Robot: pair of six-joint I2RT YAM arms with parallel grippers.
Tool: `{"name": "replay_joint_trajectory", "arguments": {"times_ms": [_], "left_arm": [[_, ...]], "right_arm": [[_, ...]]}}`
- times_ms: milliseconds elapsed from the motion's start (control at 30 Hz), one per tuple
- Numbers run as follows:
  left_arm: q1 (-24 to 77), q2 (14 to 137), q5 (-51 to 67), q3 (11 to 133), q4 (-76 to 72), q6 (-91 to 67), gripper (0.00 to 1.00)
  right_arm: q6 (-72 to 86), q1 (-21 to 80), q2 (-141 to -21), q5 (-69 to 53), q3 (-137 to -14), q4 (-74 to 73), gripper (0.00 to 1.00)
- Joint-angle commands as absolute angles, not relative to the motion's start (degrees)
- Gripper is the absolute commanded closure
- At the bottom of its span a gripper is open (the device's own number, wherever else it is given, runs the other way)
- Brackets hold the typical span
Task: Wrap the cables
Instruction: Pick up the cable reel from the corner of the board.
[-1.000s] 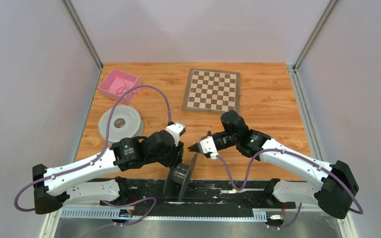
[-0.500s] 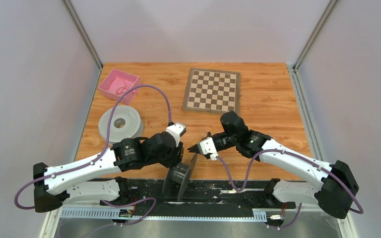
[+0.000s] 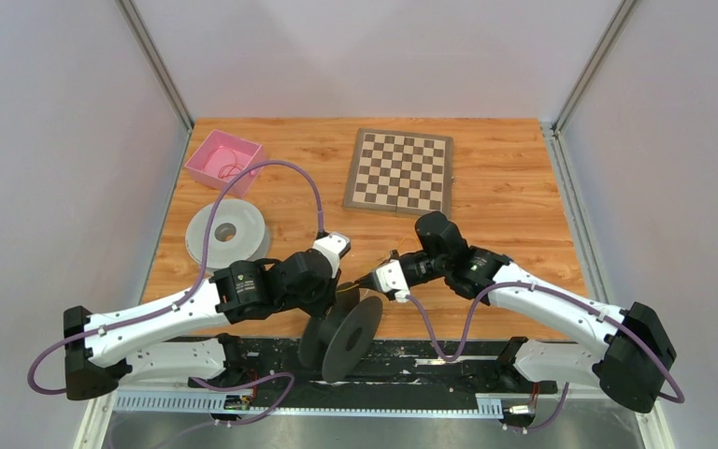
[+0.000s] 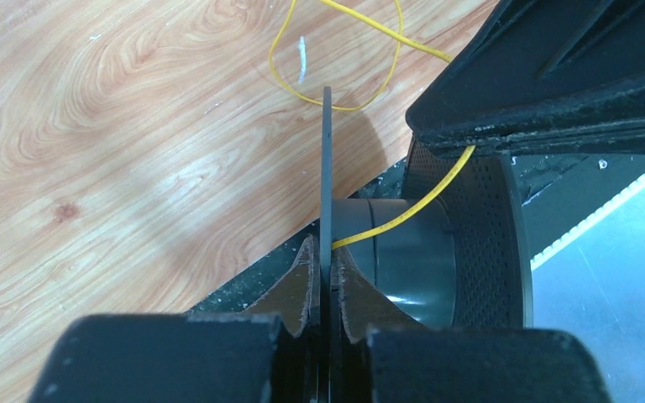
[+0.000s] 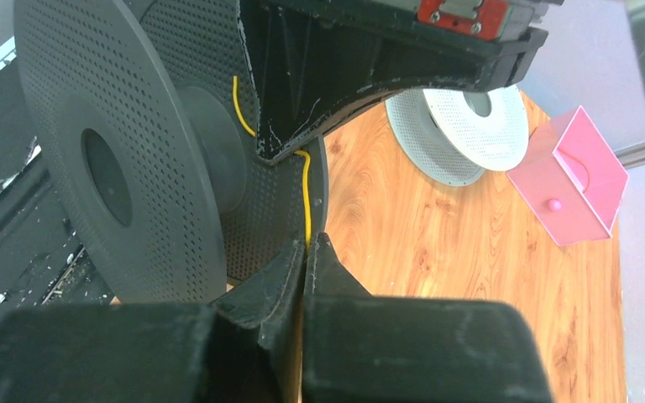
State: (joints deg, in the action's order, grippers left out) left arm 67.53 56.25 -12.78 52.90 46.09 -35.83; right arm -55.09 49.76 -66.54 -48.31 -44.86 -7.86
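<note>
A black spool [image 3: 341, 329] stands on edge at the table's near edge, over the dark rail. My left gripper [image 4: 325, 248] is shut on its thin far flange [image 4: 327, 168]; the hub [image 4: 407, 252] lies just right of the fingers. A yellow cable [image 4: 403, 217] runs from the hub up past my right gripper and loops on the wood [image 4: 336, 105]. My right gripper [image 5: 306, 243] is shut on that yellow cable [image 5: 306, 193], close against the spool [image 5: 117, 168]. A thin reddish cable [image 3: 231, 168] lies looped inside the pink box.
The pink box [image 3: 224, 161] sits at the far left, with a grey spool [image 3: 226, 231] lying flat just in front of it. A chessboard [image 3: 400, 170] lies at the far centre. Both arms [image 3: 159, 313] crowd the near middle, fingertips almost touching.
My left gripper has shut on the black spool's flange. The spool has swung so its face shows more from above. The right gripper has stayed shut on the yellow cable.
</note>
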Motion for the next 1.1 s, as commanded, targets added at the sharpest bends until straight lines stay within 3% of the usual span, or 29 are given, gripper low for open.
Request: {"name": "replay_joint_trajectory", "arguments": {"times_ms": [0, 300, 567, 800, 1067], "left_arm": [[67.94, 56.07, -14.26, 54.69, 46.5, -37.23, 1.0], [67.16, 53.26, -22.63, 55.95, 46.42, -33.49, 1.0], [61.54, 50.79, -18.11, 56.93, 44.92, -30.6, 1.0], [59.04, 49.41, -19.42, 59.77, 48.37, -29.51, 1.0], [56.02, 48.65, -23.78, 62.69, 50.26, -26.71, 1.0]], "right_arm": [[-54.48, 50.01, -64.6, -48.06, -43.81, -6.69, 1.0], [-51.49, 49.95, -63.33, -41.86, -42.6, -5.45, 1.0], [-47.14, 49.71, -65.73, -39.0, -41.68, 1.99, 0.99], [-39.52, 49.65, -63.75, -33.08, -41.5, 7.87, 0.71], [-22.71, 49.65, -59.81, -16.32, -35.99, 25.23, 0.58]]}}
